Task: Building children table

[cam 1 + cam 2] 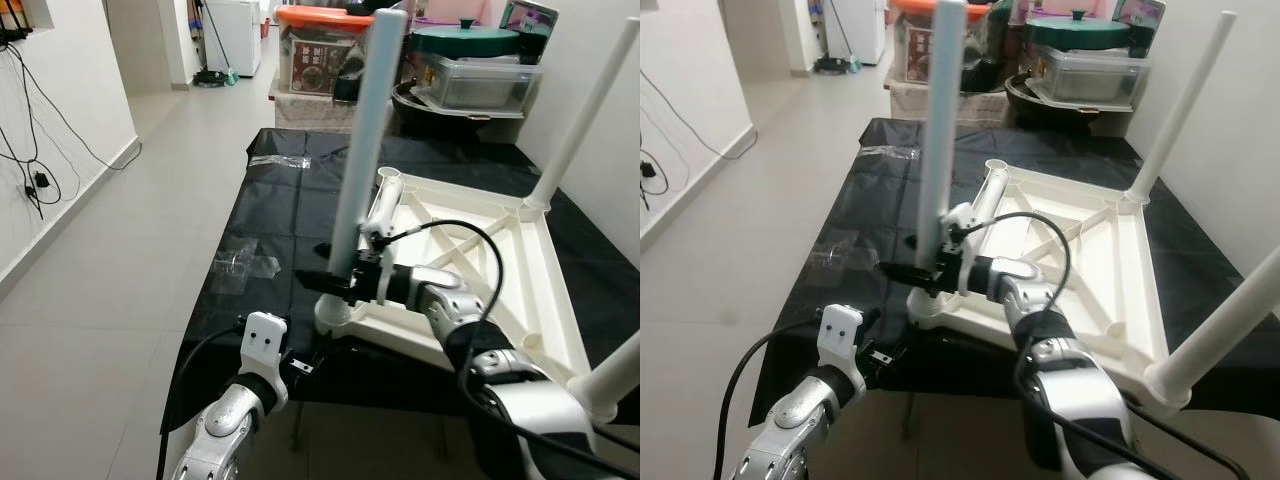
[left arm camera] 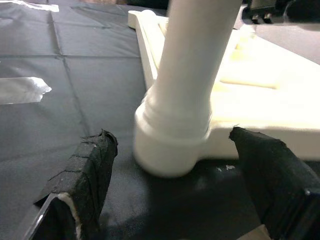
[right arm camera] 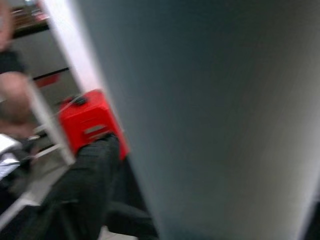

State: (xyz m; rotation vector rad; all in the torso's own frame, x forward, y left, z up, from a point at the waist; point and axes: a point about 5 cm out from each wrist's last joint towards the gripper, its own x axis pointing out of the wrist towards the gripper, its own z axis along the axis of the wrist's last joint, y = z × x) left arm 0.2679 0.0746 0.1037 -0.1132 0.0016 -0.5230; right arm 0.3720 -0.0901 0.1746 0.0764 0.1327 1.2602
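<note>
- The right claw (image 1: pixel 335 283) pinches the low part of a white table leg (image 1: pixel 365 150), which stands upright in the near-left corner socket (image 1: pixel 340 318) of the upturned children's tabletop (image 1: pixel 470 270).
- The left claw (image 2: pixel 175 200) waits with fingers spread on either side of that socket, touching neither it nor the leg, low at the near edge of the table (image 1: pixel 270 215), which is draped in black cloth.
- The tabletop lies underside up on the cloth; two more legs rise at its far-right (image 1: pixel 585 110) and near-right (image 1: pixel 615 375) corners, while the far-left socket (image 1: pixel 388 180) stands empty.
- Clear plastic wrappers (image 1: pixel 240 262) lie on the cloth to the left; storage bins (image 1: pixel 320 50) crowd the far end.
- Risk: the leg may not be fully seated. If the right claw lets go or pushes off-axis, the tall leg could lean out of the socket and topple, or the light tabletop could skid on the slick cloth toward the near edge.
</note>
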